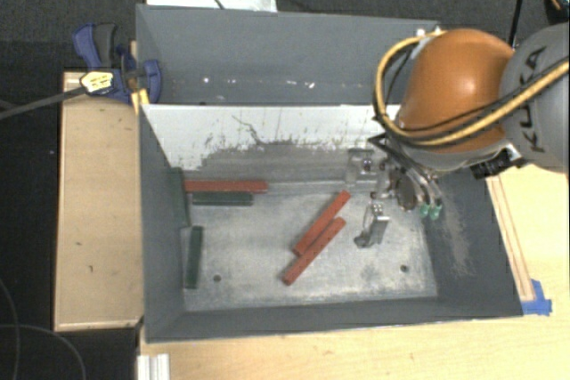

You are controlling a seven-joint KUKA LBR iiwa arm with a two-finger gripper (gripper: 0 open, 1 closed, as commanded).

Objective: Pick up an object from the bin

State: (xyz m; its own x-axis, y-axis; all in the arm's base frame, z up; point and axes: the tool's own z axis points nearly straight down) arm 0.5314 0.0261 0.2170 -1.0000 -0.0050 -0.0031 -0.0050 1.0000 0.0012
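two red rectangular sticks (316,238) side by side mid-floor of the grey metal bin (463,262), just left of the tool (371,229), long axes slanting front-left to back-right, back ends nearest it. hanging low near the right wall, reaching down from under the orange cover (454,89). cannot tell how far open; nothing seen gripped.
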